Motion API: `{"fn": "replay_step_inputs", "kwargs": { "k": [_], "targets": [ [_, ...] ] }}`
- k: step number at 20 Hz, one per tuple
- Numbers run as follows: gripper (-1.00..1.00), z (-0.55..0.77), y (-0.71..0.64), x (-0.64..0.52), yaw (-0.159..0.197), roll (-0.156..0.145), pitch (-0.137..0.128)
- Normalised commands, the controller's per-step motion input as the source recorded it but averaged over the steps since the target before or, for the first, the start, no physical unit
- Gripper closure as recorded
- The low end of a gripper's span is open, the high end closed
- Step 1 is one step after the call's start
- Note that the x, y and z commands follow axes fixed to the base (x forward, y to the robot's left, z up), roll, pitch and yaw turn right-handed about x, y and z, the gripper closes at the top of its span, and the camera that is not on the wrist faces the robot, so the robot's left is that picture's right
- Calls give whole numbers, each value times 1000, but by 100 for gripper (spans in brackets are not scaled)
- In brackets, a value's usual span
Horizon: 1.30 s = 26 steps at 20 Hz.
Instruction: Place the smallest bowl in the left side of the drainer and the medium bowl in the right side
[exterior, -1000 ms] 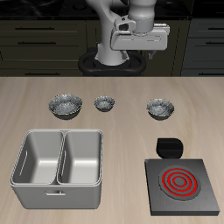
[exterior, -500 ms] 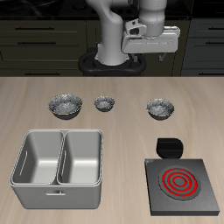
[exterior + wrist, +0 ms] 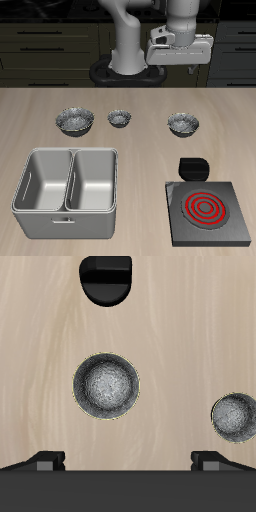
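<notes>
Three speckled grey metal bowls stand in a row across the table's middle. The smallest bowl is the middle one, the medium bowl stands on the stove's side, and the widest bowl stands behind the drainer. The drainer is a light grey two-compartment basin near the front edge, with both compartments empty. My gripper hangs open and empty, high above the table's back, over the medium bowl's side. The wrist view shows the medium bowl between my open fingertips, with the smallest bowl off to one side.
A black stove with a red coil sits near the front edge beside the drainer. Its black knob part lies in front of the medium bowl and also shows in the wrist view.
My gripper has moved sideways from between the smallest and medium bowls' sides to above the medium bowl, staying high and open. The bowls have not moved.
</notes>
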Motion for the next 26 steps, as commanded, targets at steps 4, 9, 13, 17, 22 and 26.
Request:
{"fn": "replay_step_inputs", "kwargs": {
  "k": [4, 9, 13, 17, 22, 26],
  "targets": [
    [-100, 49, 87, 98, 10, 8, -15],
    [-100, -152, 44, 84, -10, 0, 19],
    [-100, -291, 25, 121, 19, -5, 12],
    [-100, -65, -82, 110, -9, -10, -24],
    [-100, -208, -67, 121, -25, -2, 8],
    [-100, -211, -63, 82, -11, -1, 3]
  ]
}}
